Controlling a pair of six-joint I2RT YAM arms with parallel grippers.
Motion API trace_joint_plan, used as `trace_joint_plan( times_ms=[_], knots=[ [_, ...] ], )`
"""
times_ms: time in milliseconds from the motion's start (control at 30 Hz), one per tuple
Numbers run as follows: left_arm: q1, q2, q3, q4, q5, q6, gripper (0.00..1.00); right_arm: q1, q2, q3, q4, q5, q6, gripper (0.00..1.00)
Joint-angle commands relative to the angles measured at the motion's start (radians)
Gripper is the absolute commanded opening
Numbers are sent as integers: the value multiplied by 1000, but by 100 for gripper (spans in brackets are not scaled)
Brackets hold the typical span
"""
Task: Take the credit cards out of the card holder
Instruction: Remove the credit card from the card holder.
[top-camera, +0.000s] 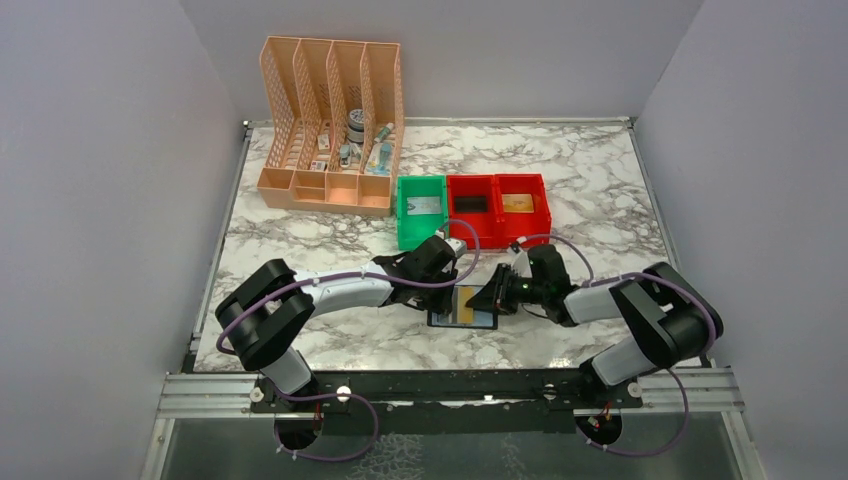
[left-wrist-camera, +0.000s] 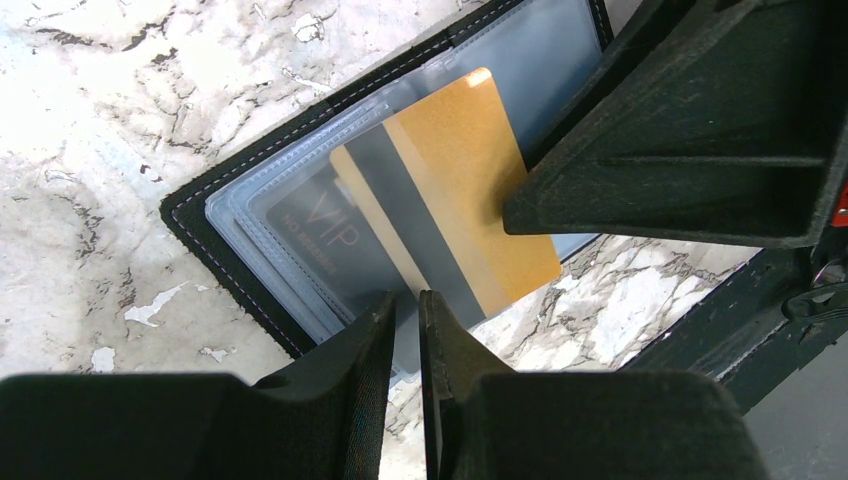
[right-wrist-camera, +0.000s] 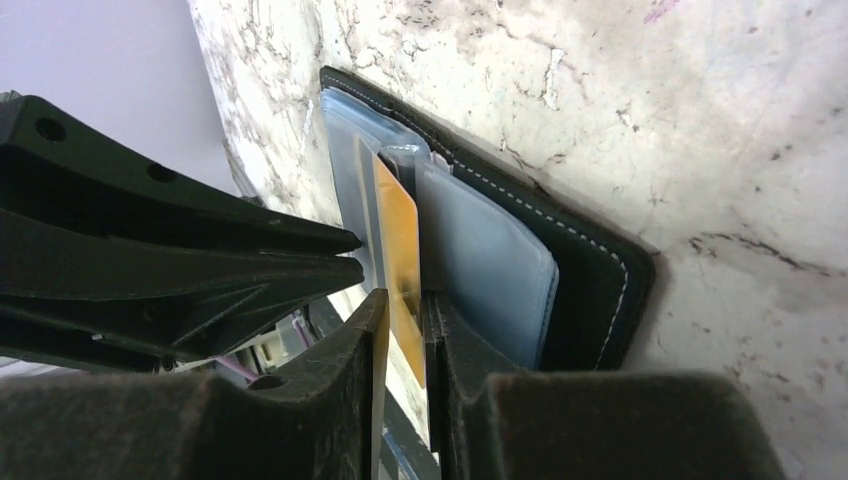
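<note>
I see the holder (top-camera: 463, 308) lying open on the counter (top-camera: 600, 190), at 6 o'clock from the middle bin (top-camera: 472, 208). My left pincer (left-wrist-camera: 405, 302) is slightly open at the edge of its clear sleeve (left-wrist-camera: 300, 200). My right pincer (right-wrist-camera: 405, 298) is slightly open around the gold card (left-wrist-camera: 450, 190), partly out of that sleeve.
</note>
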Motion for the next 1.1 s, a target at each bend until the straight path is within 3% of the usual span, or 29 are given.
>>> trace_joint_plan(
  times_ms=[0, 533, 667, 800, 933, 1067],
  knots=[
    [-7, 15, 0, -56, -24, 24, 19, -4, 68, -16, 186, -71, 83, 21],
    [-10, 20, -1, -56, -20, 23, 18, 15, 160, 12, 252, -105, 77, 24],
    [-10, 24, 4, -56, -22, 24, 18, 24, 162, 13, 248, -80, 77, 15],
    [-10, 18, 1, -59, -32, 23, 17, 24, 85, 20, 108, 13, 46, 5],
    [-11, 21, 1, -59, -29, 24, 18, 19, -19, 37, -65, 109, -23, 3],
    [-11, 23, 2, -58, -24, 30, 18, -2, -58, 43, -133, 64, -46, 4]
  ],
)
